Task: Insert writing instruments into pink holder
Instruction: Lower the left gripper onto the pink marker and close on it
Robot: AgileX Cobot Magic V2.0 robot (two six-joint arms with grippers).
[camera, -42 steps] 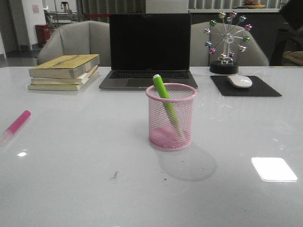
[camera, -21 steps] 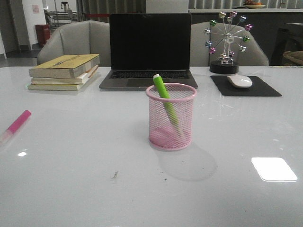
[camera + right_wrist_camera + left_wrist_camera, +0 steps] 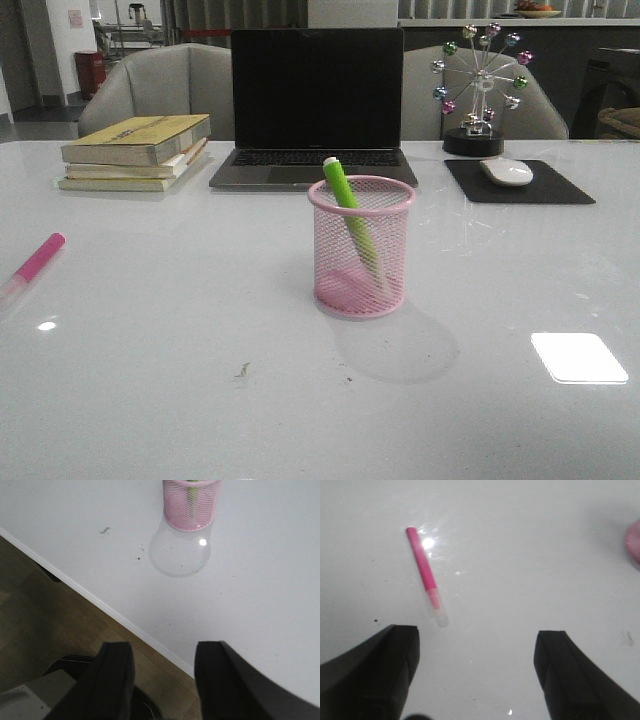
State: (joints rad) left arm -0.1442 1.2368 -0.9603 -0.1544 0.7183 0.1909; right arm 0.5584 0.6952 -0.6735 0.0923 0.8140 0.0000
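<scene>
Nearest you, the glossy white table (image 3: 180, 400) carries a few dark specks and a bright square glare patch at near right. The right gripper (image 3: 162, 680) hangs over the table's near edge, above wood floor, its two black fingers (image 3: 115, 680) parted with nothing between them. The left gripper (image 3: 477, 672) sits above bare tabletop at the left side, black fingers (image 3: 390, 665) spread wide, also holding nothing.

Just beyond the left gripper, the magenta pink highlighter marker with a pale end (image 3: 426, 575) lies flat on the table, apart from both fingers. In the front view you find it at the far-left edge (image 3: 35, 262), well apart from the cup.

Mid-table, centre: the pink cylindrical wire-mesh pen cup (image 3: 361, 246) stands upright. The lime green highlighter marker (image 3: 348, 215) is inside it, leaning, its pale top poking above the rim on the left.

Farther back: a stack of yellowish paperback books (image 3: 137, 150) at far left, an open dark-screened laptop (image 3: 316, 105) behind the cup, and a white computer mouse (image 3: 507, 172) on a black mouse pad (image 3: 555, 188) at far right. Behind the pad stands a small ferris-wheel desk ornament with coloured beads (image 3: 480, 85).
</scene>
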